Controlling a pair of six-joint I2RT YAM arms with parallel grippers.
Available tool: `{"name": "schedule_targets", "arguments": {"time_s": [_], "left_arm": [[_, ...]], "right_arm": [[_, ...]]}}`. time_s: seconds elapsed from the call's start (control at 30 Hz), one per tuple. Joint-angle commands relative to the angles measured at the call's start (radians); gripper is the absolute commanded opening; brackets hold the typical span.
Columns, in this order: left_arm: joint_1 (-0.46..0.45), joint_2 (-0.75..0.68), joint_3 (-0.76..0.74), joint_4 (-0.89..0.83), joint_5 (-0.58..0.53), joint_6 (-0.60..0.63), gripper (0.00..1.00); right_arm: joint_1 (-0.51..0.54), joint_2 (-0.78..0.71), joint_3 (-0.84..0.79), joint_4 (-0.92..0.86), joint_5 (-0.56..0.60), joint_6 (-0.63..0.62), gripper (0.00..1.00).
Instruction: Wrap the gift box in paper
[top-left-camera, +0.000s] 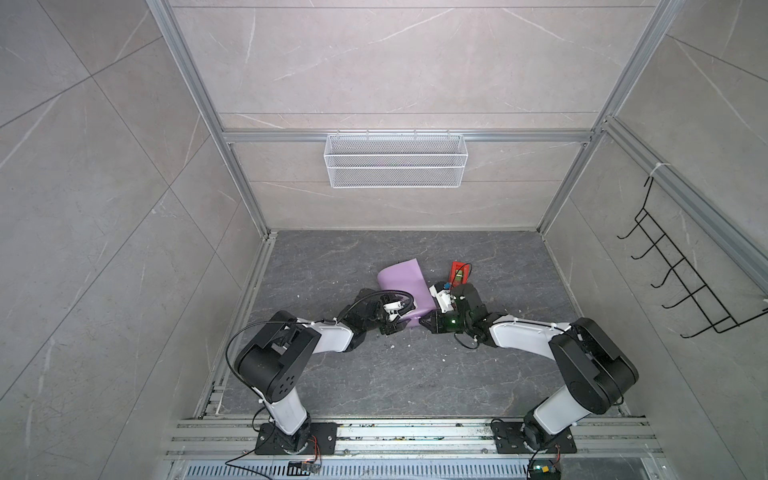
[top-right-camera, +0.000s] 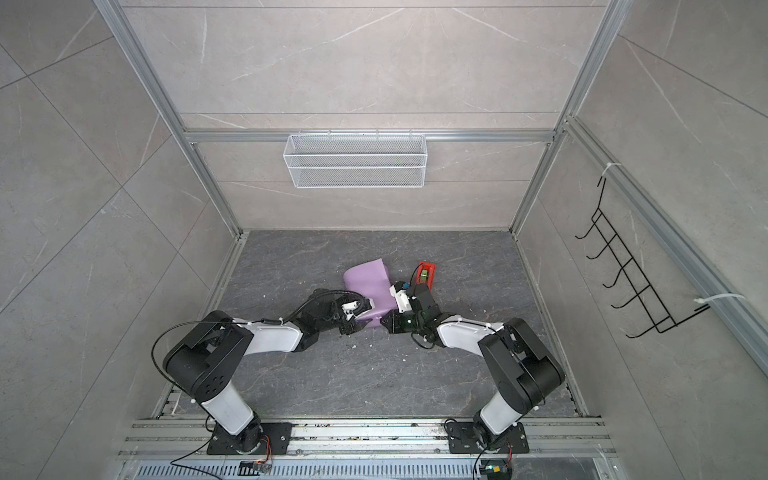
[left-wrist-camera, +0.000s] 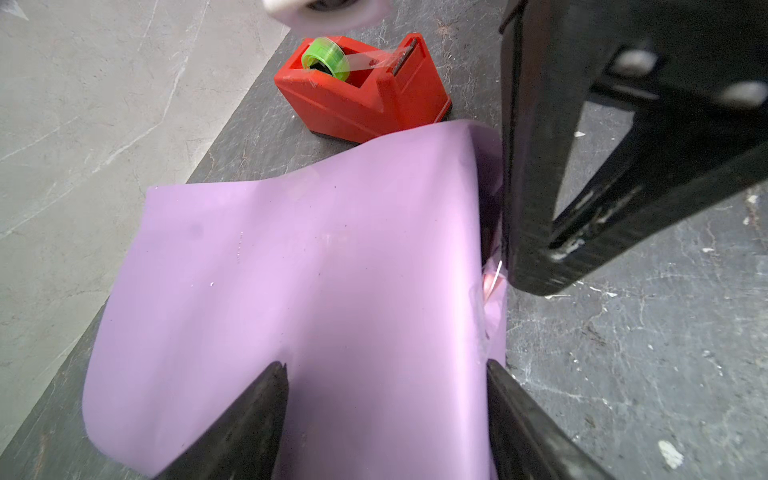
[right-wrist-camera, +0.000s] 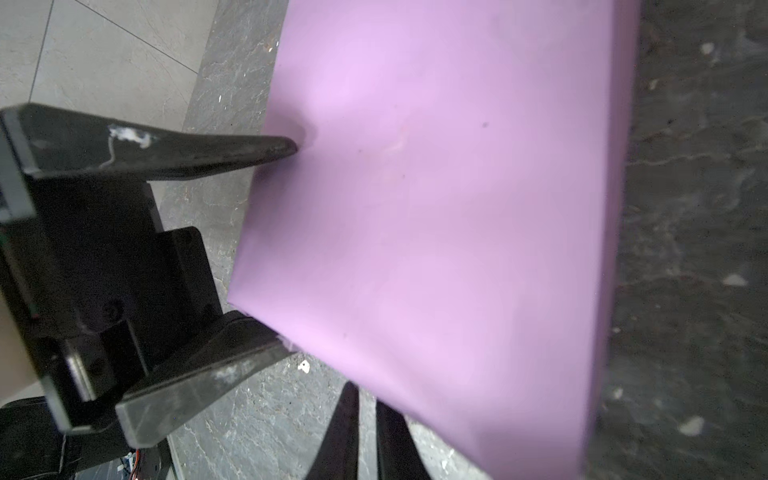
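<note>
On the table (top-left-camera: 374, 374), paper (top-left-camera: 403, 282) against spread left gripper (left-wrist-camera: 382, 365), right gripper (right-wrist-camera: 368, 397) beside

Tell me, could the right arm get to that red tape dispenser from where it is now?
Probably yes. The tape dispenser stands in the open just beside that arm's wrist, with nothing between. But the right gripper points away, toward the paper, so it would have to turn round.

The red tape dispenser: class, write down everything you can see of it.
The tape dispenser is glossy red plastic on a dark base. A green-cored roll of clear tape sits in its well, a strip stretched to the toothed cutter. It stands upright on the dark table, beside the lilac paper; contact is unclear.
</note>
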Motion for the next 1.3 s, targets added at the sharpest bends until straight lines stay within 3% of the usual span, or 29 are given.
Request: {"name": "schedule_targets", "arguments": {"time_s": [0.0, 0.63, 1.0, 1.27], "left_arm": [[0.007, 0.013, 0.016, -0.055, 0.016, -0.031, 0.73], [0.006, 0.009, 0.016, -0.056, 0.027, -0.035, 0.73], [0.007, 0.000, 0.014, -0.056, 0.033, -0.039, 0.75], [0.006, -0.035, 0.011, -0.067, 0.047, -0.060, 0.82]], "right_arm": [[-0.002, 0.004, -0.001, -0.005, 0.017, -0.018, 0.14], [0.005, 0.078, -0.048, 0.245, 0.075, 0.050, 0.12], [0.000, 0.035, -0.105, 0.142, 0.164, 0.009, 0.12], [-0.009, -0.106, -0.162, 0.052, 0.133, -0.015, 0.12]]}}
